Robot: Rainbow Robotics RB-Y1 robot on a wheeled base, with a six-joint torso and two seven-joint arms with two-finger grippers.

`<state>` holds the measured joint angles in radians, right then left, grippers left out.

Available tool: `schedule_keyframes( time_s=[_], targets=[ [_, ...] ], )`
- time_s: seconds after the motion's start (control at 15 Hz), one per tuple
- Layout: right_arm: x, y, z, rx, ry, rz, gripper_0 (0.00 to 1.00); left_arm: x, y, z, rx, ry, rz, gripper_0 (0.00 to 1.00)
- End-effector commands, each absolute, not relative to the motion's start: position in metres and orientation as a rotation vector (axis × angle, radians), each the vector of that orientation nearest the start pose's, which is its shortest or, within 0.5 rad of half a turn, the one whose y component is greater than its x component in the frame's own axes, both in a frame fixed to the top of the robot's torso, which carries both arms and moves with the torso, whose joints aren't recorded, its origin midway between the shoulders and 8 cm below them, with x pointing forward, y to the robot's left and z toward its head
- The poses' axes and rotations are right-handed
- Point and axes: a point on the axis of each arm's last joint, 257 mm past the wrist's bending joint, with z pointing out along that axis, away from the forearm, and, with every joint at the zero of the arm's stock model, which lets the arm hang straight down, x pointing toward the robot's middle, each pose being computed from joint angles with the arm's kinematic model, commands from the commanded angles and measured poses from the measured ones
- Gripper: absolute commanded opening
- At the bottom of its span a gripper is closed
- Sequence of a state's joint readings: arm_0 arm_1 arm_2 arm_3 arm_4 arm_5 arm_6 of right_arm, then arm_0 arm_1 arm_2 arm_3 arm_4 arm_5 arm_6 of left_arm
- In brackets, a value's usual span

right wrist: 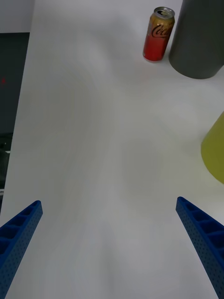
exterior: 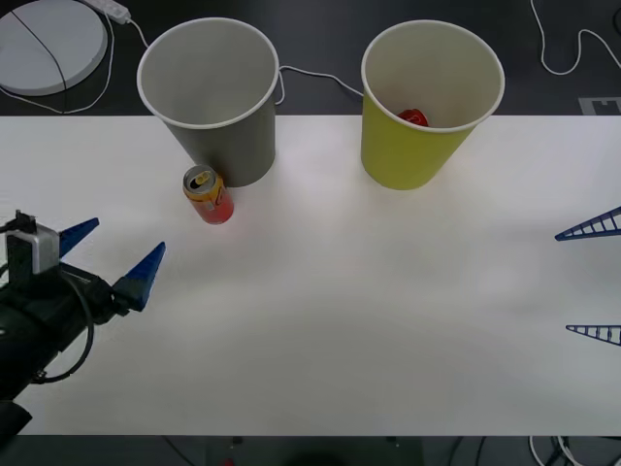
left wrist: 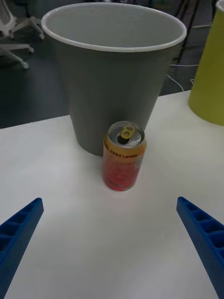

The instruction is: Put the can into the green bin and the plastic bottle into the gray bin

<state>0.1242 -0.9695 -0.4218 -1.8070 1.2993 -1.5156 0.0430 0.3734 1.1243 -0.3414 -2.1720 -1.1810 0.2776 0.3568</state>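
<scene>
The left end effector (exterior: 109, 256) is seen at the near left of the white bench (exterior: 388, 320), its blue ribbed fingers (exterior: 144, 275) spread wide and released, with nothing held or touched. It is aimed toward the can (exterior: 209, 194), which is well apart from it. The right end effector (exterior: 590, 279) is found at the right edge of the bench, likewise spread wide and holding nothing.

The can, red with an orange upper band and a gold tab, is stood upright on the bench just in front of the gray bin (exterior: 215, 97), at its near left side; whether the two touch cannot be told. The gray bin's pale inside is seen bare. In the green bin (exterior: 427, 102), to the right at the far side, a red object (exterior: 414, 117) is seen lying at the bottom.
</scene>
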Motion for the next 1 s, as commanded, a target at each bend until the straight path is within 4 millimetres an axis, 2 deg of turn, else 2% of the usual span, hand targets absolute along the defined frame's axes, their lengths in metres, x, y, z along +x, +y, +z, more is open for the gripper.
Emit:
schedule_keyframes(
  time_s=[0.07,0.4,0.73,1.0],
  targets=[
    [0.333,-0.318,-0.150,-1.671,1.507,0.302,1.00,0.403,0.262,-0.188,0.320,1.674,-0.135,1.00],
    [0.333,-0.318,-0.150,-1.671,1.507,0.302,1.00,0.399,0.249,-0.202,0.247,1.628,-0.248,1.00],
    [0.333,-0.318,-0.150,-1.671,1.507,0.302,1.00,0.417,0.243,-0.228,0.287,1.560,-0.249,1.00],
    [0.333,-0.318,-0.150,-1.671,1.507,0.302,1.00,0.433,0.237,-0.240,0.309,1.521,-0.221,1.00]
  ],
)
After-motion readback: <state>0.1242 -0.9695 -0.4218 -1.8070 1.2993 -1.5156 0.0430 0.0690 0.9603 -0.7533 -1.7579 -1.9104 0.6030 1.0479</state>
